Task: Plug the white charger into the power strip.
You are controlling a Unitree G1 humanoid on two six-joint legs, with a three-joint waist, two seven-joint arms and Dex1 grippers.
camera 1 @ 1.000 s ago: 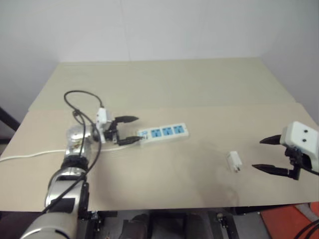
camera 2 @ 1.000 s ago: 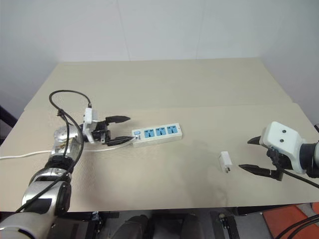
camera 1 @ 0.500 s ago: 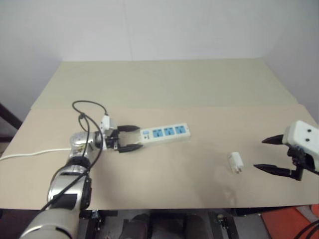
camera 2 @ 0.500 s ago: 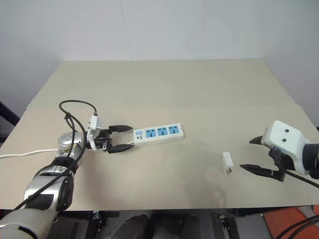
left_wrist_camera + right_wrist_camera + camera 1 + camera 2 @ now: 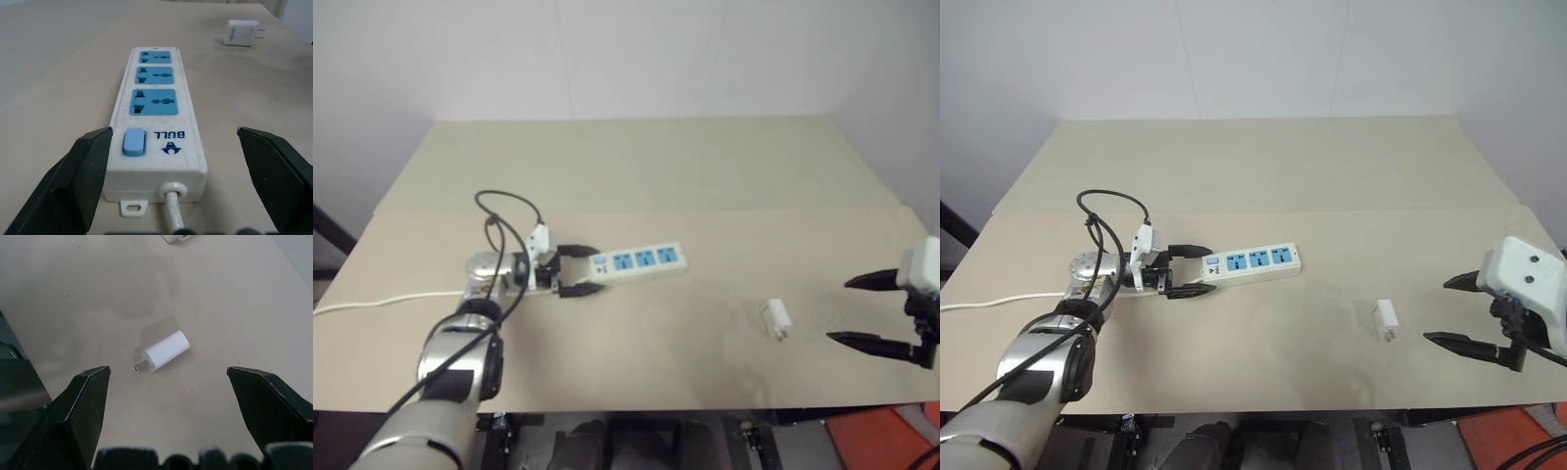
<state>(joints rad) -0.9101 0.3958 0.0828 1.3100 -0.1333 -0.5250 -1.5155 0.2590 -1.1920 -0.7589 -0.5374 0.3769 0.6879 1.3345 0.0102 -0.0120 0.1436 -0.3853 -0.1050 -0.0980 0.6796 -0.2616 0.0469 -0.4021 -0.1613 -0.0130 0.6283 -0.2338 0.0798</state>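
A beige table (image 5: 1263, 166) stands against a white wall. The left gripper (image 5: 1187, 270), spread wide, flanks the switch end of the power strip (image 5: 1250, 261). The right gripper (image 5: 1464, 313) gapes near the white charger (image 5: 1385, 318), which lies unplugged; nothing is grasped yet.

A plain test room or laboratory was suggested by what was seen. A wide beige worktop (image 5: 636, 166) was placed against bare white walls (image 5: 607, 49), and no decoration or furniture of a home was seen on it. Only a power strip (image 5: 636, 262) with its thin white cord (image 5: 372, 304) and a small white charger (image 5: 775, 318) were laid out on the surface, well apart from each other. An orange object (image 5: 891, 441) was noticed below the worktop edge.
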